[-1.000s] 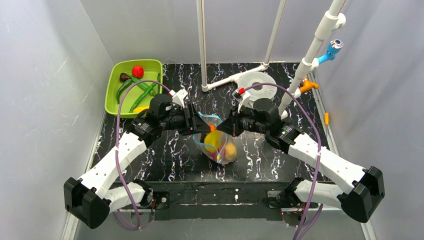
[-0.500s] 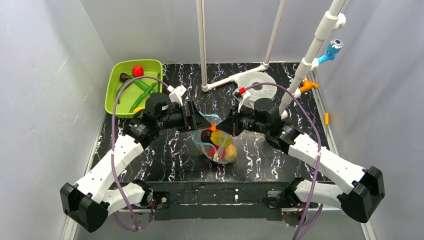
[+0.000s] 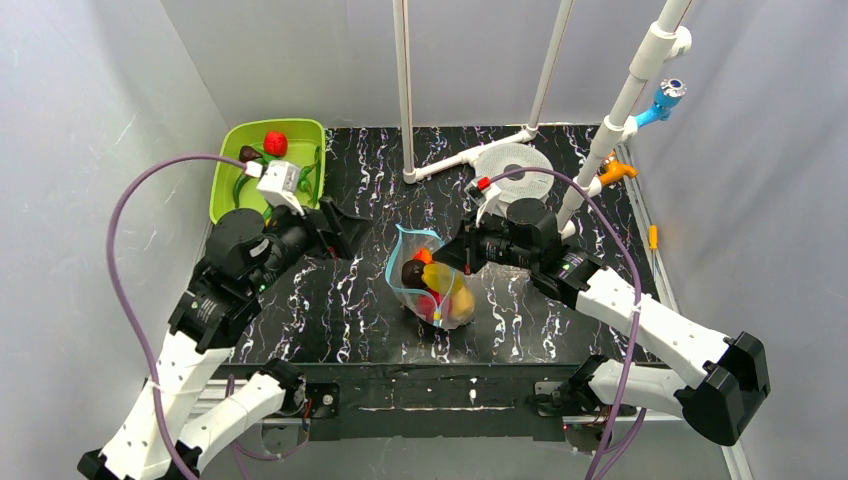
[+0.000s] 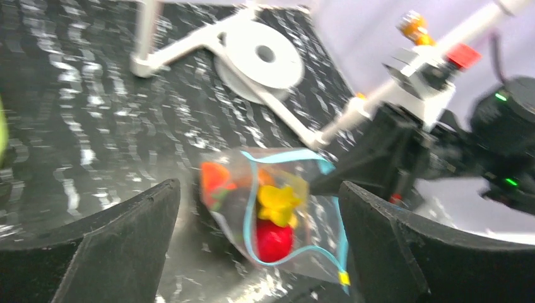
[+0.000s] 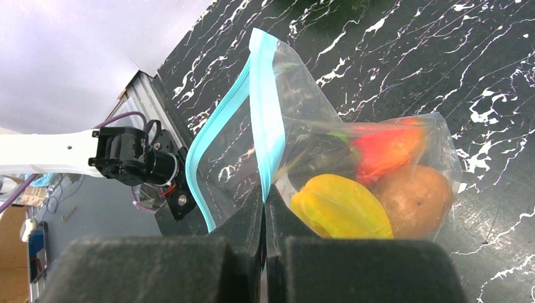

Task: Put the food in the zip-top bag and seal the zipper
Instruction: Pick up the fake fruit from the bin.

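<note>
The zip-top bag (image 3: 447,303) stands mouth-up in the middle of the black marbled table, holding food: a yellow piece (image 5: 340,208), a red pepper (image 5: 386,149), a brown potato (image 5: 417,202) and a dark piece (image 3: 411,271) at the top. My right gripper (image 5: 265,193) is shut on the light-blue zipper (image 5: 260,120), holding one lip of the mouth up. The other lip (image 5: 217,126) bows outward, so the mouth gapes. My left gripper (image 3: 345,228) is open and empty to the left of the bag. In the left wrist view, the bag (image 4: 277,208) lies between its wide-spread fingers (image 4: 126,240).
A lime-green tray (image 3: 224,190) at the back left holds a red strawberry (image 3: 275,143), green beans (image 3: 285,175) and a dark piece (image 3: 248,153). White pipes and a round white disc (image 3: 515,165) stand behind the bag. Blue and orange fittings (image 3: 665,98) hang at the right.
My left gripper opened at the bag's mouth, left a dark food piece inside, and drew back to the left. The right gripper kept its hold on the zipper.
</note>
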### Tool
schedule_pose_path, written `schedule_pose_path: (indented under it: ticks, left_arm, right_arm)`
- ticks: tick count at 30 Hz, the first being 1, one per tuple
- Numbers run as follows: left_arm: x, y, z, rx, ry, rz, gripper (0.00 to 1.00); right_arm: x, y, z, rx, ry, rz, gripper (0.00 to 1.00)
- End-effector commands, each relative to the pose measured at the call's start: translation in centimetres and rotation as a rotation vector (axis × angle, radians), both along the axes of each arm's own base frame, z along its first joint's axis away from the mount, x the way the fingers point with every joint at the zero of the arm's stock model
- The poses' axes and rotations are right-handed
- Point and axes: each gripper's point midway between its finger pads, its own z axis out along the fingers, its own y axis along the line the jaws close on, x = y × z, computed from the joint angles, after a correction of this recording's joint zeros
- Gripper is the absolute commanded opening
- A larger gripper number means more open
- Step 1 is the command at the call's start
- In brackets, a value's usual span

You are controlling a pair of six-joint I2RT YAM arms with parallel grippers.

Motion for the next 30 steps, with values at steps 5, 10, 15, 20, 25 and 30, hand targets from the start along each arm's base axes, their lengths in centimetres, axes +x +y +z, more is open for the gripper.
schedule_pose_path:
  ticks: [5,10,15,20,25,30]
  left_arm:
    - [4.2,7.6,-6.0,0.352,0.063,0.409,0.98]
    - [7.3,9.1,-8.0,0.381,0.057,0.489,0.98]
    - [11.0,12.1,-9.0,0.157,0.131,0.590,0.98]
    - [15.7,15.7,-10.0,0.052,0.155,0.683,0.98]
    - [21.4,20.2,-12.2,-0.125,0.198,0.788,0.98]
    - [27.0,23.6,-14.6,-0.313,0.199,0.832,0.98]
  right_arm:
    - [0.3,0.0,1.1,0.033,-0.049,-0.001,0.01]
    - [0.3,0.2,1.1,0.030,-0.049,0.006,0.01]
    - [0.4,0.2,1.1,0.028,-0.054,0.005,0.01]
    - [0.7,0.1,1.0,0.021,-0.063,-0.003,0.01]
    - [0.8,0.2,0.8,0.016,-0.062,-0.004,0.01]
    - [0.8,0.2,0.7,0.013,-0.058,-0.004,0.01]
